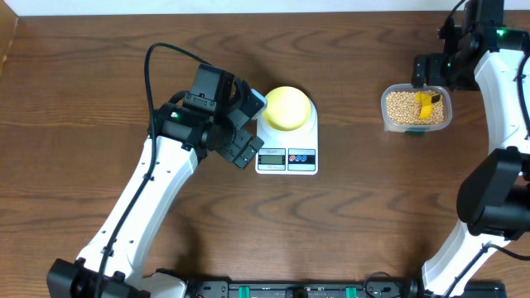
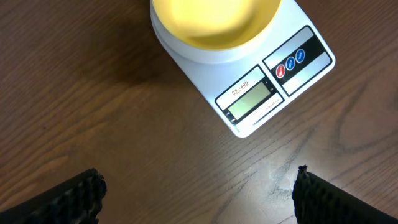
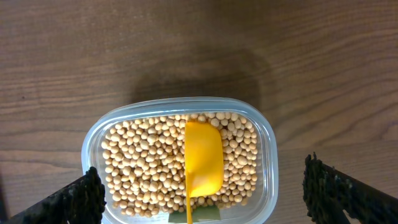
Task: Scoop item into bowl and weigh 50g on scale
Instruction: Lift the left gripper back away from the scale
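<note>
L gripper (image 2: 198, 179) hung wide open, holding nothing, just left of the scale (image 1: 286, 153) near the table (image 1: 83, 74) centre. Pale yellow bowl (image 1: 287, 108) sat on the scale's far half. R gripper (image 3: 202, 171) gaped empty above the clear tub (image 3: 268, 149) twd the far right corner. Beans (image 3: 137, 162) filled the tub, w/ a yellow scoop (image 3: 204, 158) lying on them.

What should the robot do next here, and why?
Probably lower the right jaws onto the yellow scoop and close on its handle. They hang open right above the clear tub, where the scoop lies on the beans, while the bowl on the scale looks empty, so nothing seems to have been scooped yet.
</note>
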Controlling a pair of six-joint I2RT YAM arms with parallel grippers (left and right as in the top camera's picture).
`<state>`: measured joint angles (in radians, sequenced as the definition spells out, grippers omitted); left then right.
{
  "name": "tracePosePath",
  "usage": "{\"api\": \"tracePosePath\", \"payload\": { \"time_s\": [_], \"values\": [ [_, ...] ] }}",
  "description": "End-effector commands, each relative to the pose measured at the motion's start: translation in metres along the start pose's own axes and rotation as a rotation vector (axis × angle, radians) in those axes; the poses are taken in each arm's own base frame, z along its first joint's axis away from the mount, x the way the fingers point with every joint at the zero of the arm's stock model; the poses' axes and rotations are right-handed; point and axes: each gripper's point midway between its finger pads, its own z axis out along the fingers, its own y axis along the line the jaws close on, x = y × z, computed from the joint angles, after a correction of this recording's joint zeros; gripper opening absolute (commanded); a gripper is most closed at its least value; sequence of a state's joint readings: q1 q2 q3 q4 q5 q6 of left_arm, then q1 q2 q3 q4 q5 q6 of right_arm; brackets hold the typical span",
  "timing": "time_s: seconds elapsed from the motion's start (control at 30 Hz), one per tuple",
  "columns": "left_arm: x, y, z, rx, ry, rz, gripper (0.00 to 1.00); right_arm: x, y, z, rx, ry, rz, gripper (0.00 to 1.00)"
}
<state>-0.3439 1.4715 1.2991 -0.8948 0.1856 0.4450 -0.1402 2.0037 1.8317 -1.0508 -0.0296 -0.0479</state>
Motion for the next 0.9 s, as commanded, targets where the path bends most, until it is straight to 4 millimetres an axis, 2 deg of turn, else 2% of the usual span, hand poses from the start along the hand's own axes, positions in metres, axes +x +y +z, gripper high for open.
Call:
{"api": "tracePosePath", "payload": {
  "time_s": [0.0, 0.33, 0.87],
  "values": [
    [0.0034, -0.0017, 0.0012, 0.011, 0.008, -0.007, 0.98, -0.0030, -0.0031, 0.0004, 0.004, -0.005, 0.003, 0.99],
    [0.0061, 0.0069, 0.0001, 0.000, 0.008, -0.030, 0.98, -0.0031, -0.0031, 0.0004, 0.004, -0.005, 0.003, 0.99],
    [0.0064, 0.0072, 0.0002, 0.000, 0.009, -0.032, 0.98, -0.0031, -0.0031, 0.0004, 0.004, -0.005, 0.003, 0.99]
  ]
}}
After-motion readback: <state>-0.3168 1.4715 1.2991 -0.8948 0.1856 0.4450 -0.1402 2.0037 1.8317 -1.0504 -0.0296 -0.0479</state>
